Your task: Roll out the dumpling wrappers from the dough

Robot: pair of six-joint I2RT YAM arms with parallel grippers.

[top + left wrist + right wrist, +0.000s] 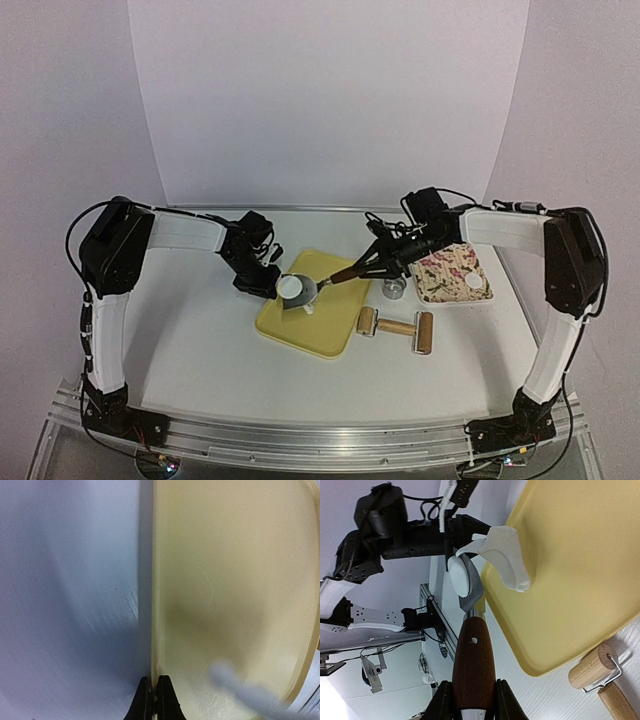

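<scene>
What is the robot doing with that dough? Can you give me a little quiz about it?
1. True or false: the right claw grips a wooden-handled spatula.
2. Where does the dumpling wrapper beside the yellow tray lie? A) on the spatula's blade B) under the wooden roller C) inside the ring cutter
3. Fill in a number: the patterned tray holds ____ white disc.

Key: 1 true; 2 A; 3 one, the lone disc.

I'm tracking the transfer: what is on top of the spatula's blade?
One round white dumpling wrapper lies on the blade of the spatula, which the right gripper holds by its wooden handle. The metal under the disc is covered.
</scene>
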